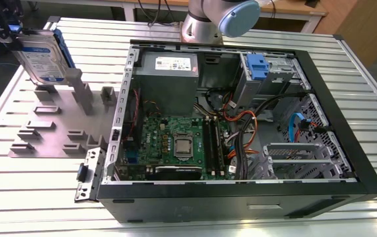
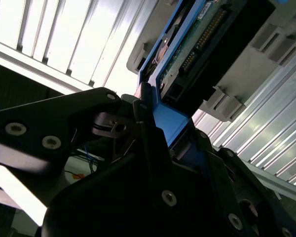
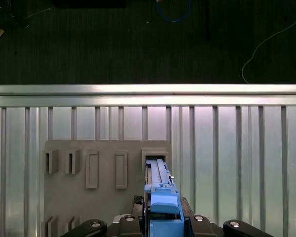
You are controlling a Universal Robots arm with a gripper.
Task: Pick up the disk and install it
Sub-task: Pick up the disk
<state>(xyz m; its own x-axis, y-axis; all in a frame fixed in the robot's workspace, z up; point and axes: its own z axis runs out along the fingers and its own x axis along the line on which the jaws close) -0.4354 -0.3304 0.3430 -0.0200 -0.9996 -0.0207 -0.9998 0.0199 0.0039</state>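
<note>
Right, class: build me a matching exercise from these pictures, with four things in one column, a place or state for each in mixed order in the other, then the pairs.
Things
1. disk
2. power supply
3. computer case
4. grey holder plate

Places or states
A. lies open on the table
B. upright, gripped by the fingers
C. flat on the table, on the exterior view's left of the case
D. inside the case, in a corner

Pairs: 1-B, 2-D, 3-A, 4-C

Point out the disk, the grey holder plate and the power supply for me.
disk (image 1: 42,55), exterior view, on its white-and-blue label.
grey holder plate (image 1: 63,118), exterior view, on a bare flat part.
power supply (image 1: 168,89), exterior view, on its grey side below the sticker.
</note>
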